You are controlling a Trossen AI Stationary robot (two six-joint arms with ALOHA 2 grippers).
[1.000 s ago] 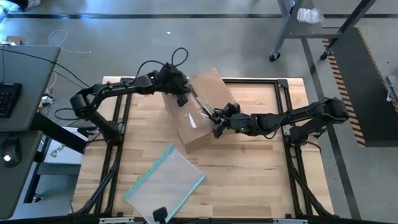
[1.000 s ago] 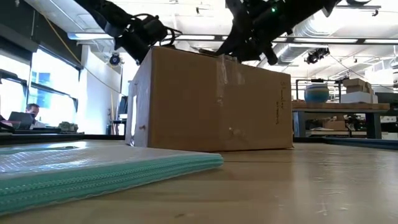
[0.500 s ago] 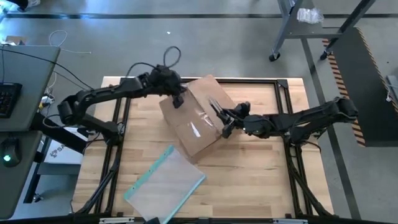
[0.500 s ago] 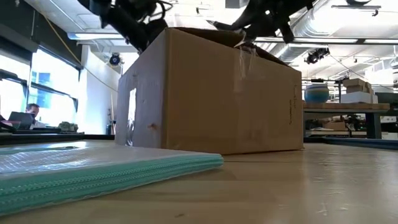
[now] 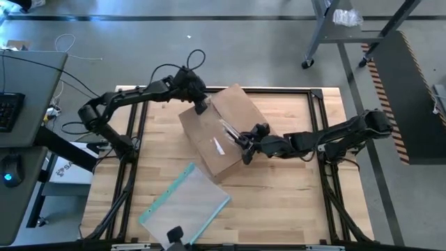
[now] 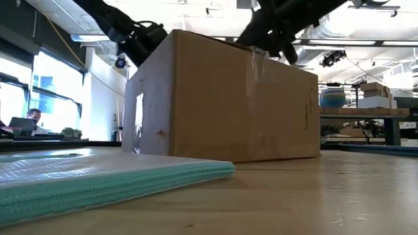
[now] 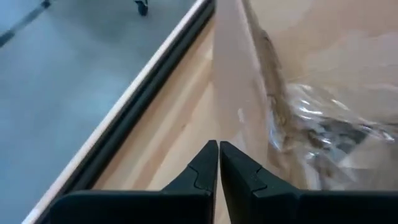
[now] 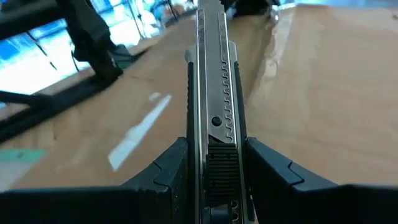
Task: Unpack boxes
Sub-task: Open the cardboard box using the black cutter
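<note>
The brown cardboard box (image 5: pixel 216 132) stands on its bottom at the table's middle, with clear tape along its top seam (image 7: pixel 311 118). My left gripper (image 5: pixel 203 106) is shut at the box's far left top corner (image 7: pixel 236 93). My right gripper (image 5: pixel 245 143) comes over the box top from the right, shut on a metal utility knife (image 8: pixel 214 81). In the low view the box (image 6: pixel 222 98) fills the middle, with both grippers dark above its top edge. My left gripper has its shut fingertips (image 7: pixel 208 155) by the box's far left top edge; I cannot tell whether they touch it. My right gripper pinches the knife's handle (image 8: pixel 214 155) between its two fingers, the knife lying along them. It slants down from the table's right, and the blade end (image 5: pixel 226 127) points over the taped box top. I cannot tell whether the tip touches the box.
A flat clear pouch with a teal edge (image 5: pixel 185 202) lies on the wooden table near the front, left of middle. The black frame rails (image 5: pixel 132 132) run along the table's sides. A desk with a keyboard (image 5: pixel 14 104) stands off the left edge.
The box has turned a little on the table and shows a wider face in the low view. My right gripper, with the knife, shifted a little over the box top. My left gripper stays at the box's far left corner.
</note>
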